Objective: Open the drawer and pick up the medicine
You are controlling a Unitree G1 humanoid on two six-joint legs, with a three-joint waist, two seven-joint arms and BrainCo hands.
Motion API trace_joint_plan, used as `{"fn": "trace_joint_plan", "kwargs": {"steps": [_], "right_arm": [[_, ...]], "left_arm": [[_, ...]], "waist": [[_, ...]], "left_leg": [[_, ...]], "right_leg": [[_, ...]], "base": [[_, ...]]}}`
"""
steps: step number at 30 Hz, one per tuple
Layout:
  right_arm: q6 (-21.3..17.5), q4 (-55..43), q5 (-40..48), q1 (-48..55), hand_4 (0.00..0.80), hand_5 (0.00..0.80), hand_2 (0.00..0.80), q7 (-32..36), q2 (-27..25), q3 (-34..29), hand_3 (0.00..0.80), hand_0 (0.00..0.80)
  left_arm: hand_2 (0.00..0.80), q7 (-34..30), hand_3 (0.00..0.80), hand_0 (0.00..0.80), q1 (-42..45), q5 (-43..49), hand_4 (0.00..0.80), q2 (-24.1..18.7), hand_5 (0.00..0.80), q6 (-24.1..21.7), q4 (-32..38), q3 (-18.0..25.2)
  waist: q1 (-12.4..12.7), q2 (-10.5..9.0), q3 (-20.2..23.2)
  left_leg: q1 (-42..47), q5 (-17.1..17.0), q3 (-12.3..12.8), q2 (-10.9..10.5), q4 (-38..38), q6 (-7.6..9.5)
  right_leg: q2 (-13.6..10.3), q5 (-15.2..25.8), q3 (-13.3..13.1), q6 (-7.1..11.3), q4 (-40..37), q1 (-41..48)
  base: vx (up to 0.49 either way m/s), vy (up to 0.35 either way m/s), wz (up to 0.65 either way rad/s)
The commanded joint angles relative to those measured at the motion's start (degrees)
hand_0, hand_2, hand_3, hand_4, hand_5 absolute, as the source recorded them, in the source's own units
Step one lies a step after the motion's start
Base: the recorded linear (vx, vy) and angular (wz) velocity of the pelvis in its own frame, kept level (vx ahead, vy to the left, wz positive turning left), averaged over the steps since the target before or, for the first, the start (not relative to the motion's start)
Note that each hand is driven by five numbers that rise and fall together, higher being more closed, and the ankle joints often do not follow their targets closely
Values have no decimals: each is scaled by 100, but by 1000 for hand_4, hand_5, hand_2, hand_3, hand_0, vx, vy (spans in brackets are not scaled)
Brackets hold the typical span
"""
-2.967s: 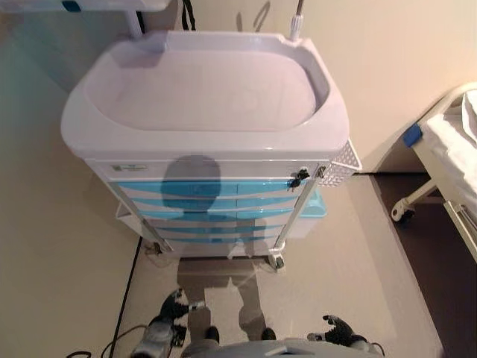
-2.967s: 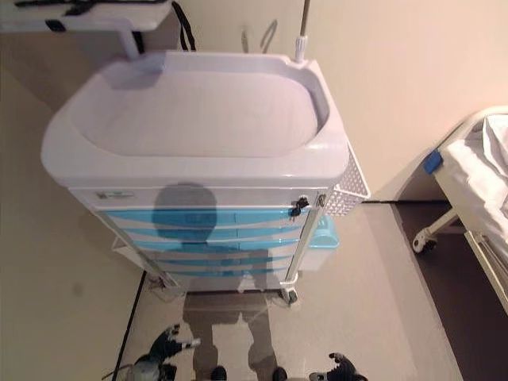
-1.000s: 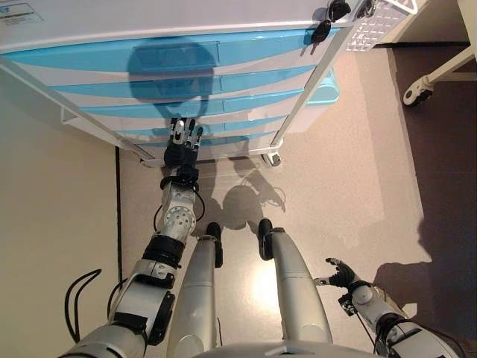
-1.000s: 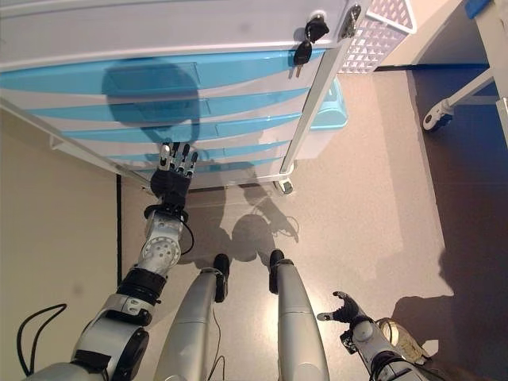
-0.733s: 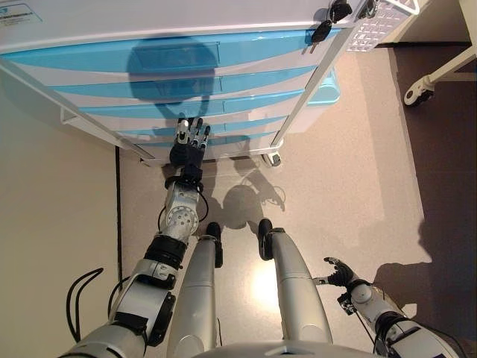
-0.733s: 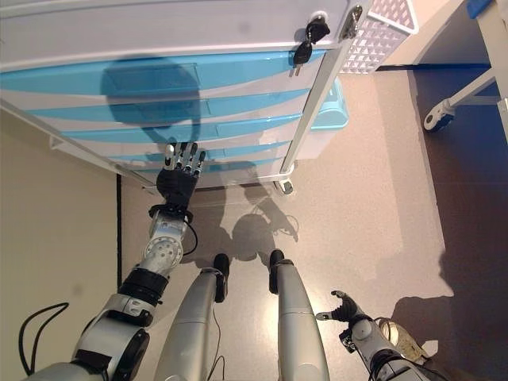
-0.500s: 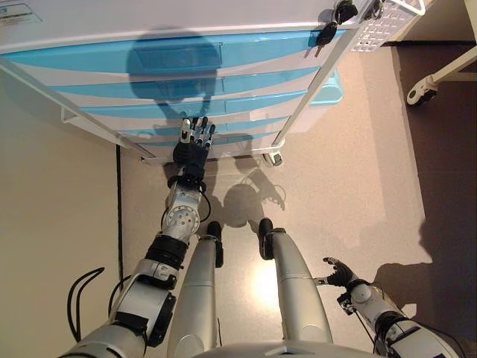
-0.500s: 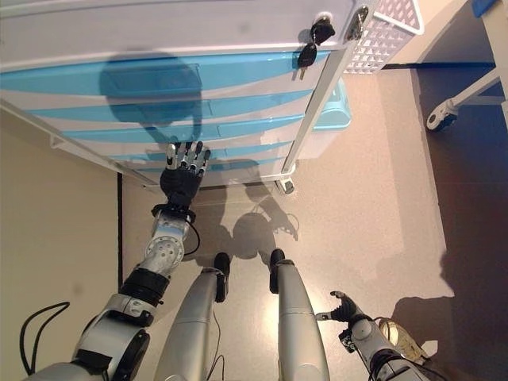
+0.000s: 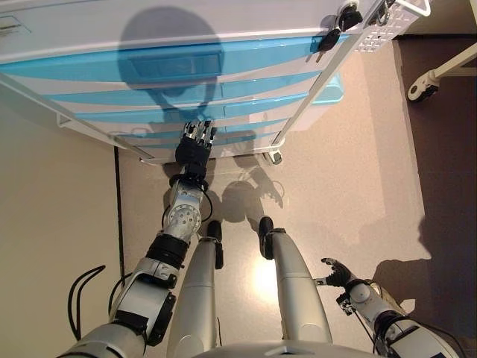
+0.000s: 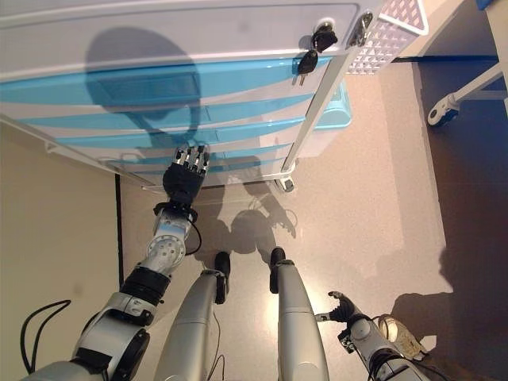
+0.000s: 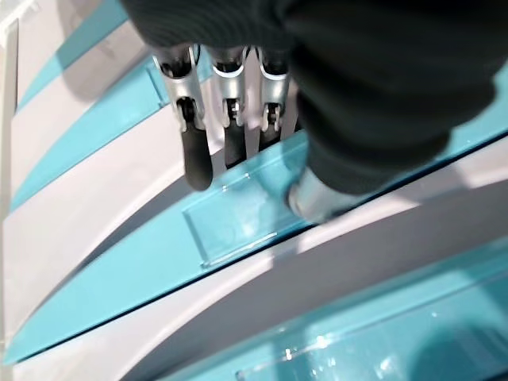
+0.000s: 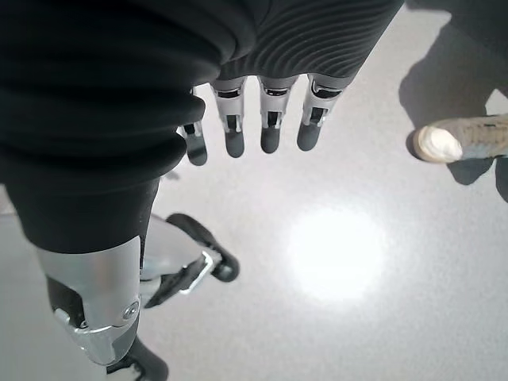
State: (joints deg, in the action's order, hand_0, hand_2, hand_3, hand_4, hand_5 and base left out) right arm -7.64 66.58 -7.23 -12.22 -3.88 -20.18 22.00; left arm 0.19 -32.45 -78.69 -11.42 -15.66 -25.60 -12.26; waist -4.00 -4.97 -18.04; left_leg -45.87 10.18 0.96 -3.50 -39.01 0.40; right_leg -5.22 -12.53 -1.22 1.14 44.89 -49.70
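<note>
A white medical cart [image 9: 89, 30] with several blue drawer fronts [image 9: 171, 63] stands before me, all drawers shut. No medicine shows in any view. My left hand [image 9: 194, 151] is raised to one of the lower drawers [image 9: 238, 125], fingers half bent and closing, tips against its front. In the left wrist view its fingers [image 11: 194, 151] rest by a clear label holder [image 11: 238, 218] on the blue band. My right hand [image 9: 340, 274] hangs low at the lower right, open and empty; its fingers [image 12: 266, 131] show straight over bare floor.
Keys [image 9: 334, 28] hang from a lock at the cart's upper right corner. A white mesh basket [image 9: 384, 21] and a blue bin [image 9: 329, 91] hang on its right side. A bed's wheel [image 9: 417, 91] is at the far right. A person's shoe [image 12: 456, 141] is near my right hand.
My left hand has moved forward and up from near the cart's base to the lower drawer front. The view has shifted a lot. The right hand stays low.
</note>
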Motion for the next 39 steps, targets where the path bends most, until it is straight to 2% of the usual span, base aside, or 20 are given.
{"fn": "trace_joint_plan", "kwargs": {"steps": [1,7,8,9,10,11,16,29,39], "right_arm": [[-130,278,-85,216,0,0,0,19,-223,206,0,0],[-119,313,-104,234,0,0,0,30,-207,247,0,0],[-117,312,-104,229,0,0,0,35,-208,249,0,0],[-115,316,-105,235,0,0,0,44,-210,257,0,0],[-116,319,-105,233,0,0,0,45,-208,263,0,0],[-113,325,-106,226,0,0,0,52,-203,271,0,0],[-98,350,-138,216,0,0,0,33,-187,286,0,0],[-40,335,-245,218,0,0,0,0,-77,175,0,0],[11,337,-470,188,0,0,0,-23,-112,63,0,0]], "left_arm": [[800,-809,800,800,-991,280,800,119,800,-667,1336,33],[800,-793,800,800,-1006,273,800,99,800,-721,1369,87],[800,-799,800,800,-1013,267,800,91,800,-721,1370,93],[800,-799,800,800,-1007,267,800,70,800,-720,1360,94],[800,-805,800,800,-1014,265,800,58,800,-725,1365,90],[800,-815,800,800,-1024,253,800,51,800,-723,1382,92],[800,-810,800,800,-941,245,800,24,800,-703,1379,127],[800,-934,800,800,438,101,800,74,800,-472,1458,688],[800,-1053,800,800,1717,131,800,118,800,-190,1540,1009]], "waist": [[13,254,425],[29,218,450],[32,199,432],[43,197,437],[48,187,430],[49,172,404],[86,149,359],[383,84,282],[655,45,251]], "left_leg": [[281,42,0,-210,524,354],[535,-96,-57,-207,868,320],[501,-289,-22,-203,946,341],[615,-128,-69,-210,957,317],[636,-140,-81,-214,982,314],[586,-337,-45,-212,1037,333],[709,-372,-86,-228,1093,330],[1230,-366,-282,-307,1117,317],[1531,-372,-607,-428,1088,303]], "right_leg": [[79,652,-54,167,-631,177],[74,770,3,203,-919,424],[61,961,31,178,-1030,407],[72,809,4,214,-991,508],[68,817,6,217,-1015,533],[48,1004,29,186,-1106,508],[25,1009,62,185,-1138,642],[-56,840,210,120,-1064,1260],[-150,655,374,48,-949,1693]], "base": [[0,0,0],[-15,-1,0],[0,0,0],[0,0,0],[0,0,0],[-94,-6,0],[-19,0,0],[-2,-4,2],[-7,-22,14]]}}
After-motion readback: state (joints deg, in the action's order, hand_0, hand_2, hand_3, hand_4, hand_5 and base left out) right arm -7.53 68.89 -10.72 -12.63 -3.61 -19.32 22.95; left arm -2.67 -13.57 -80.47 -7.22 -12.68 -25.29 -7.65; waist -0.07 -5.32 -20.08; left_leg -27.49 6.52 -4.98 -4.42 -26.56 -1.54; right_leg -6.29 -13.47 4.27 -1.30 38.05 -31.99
